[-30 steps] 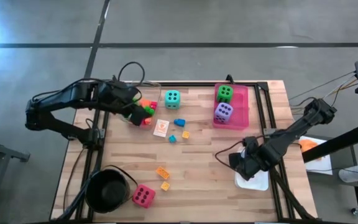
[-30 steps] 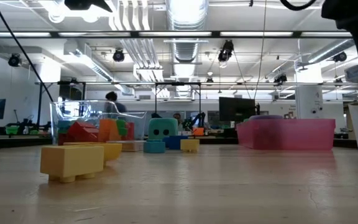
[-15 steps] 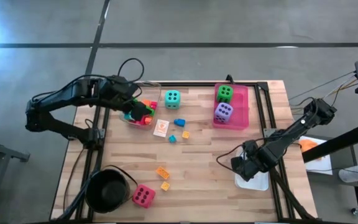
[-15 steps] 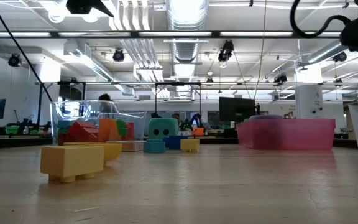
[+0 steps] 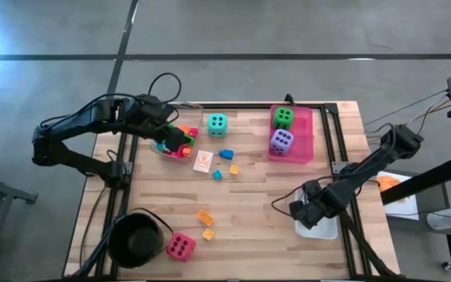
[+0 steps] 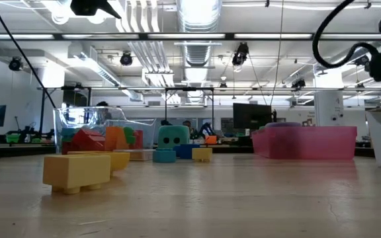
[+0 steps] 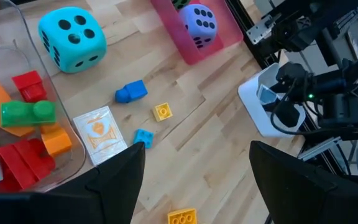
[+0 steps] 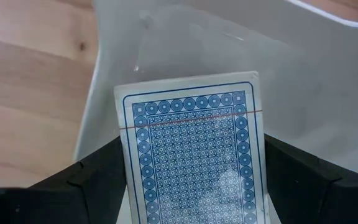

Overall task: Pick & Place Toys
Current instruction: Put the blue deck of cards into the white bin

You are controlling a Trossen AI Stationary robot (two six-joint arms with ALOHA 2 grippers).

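Now R end effector grips card lengthwise.

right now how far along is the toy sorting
Done: green die and purple die sit in the pink tray; blocks fill the clear tray. In hand: right gripper holds a blue-backed card over the white tray. Left: teal die, pink-red die, loose blocks.

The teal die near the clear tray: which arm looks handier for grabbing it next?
Left, probably. The left tool hovers open over the clear tray, right beside the teal die; the right tool is across the table at the white tray.
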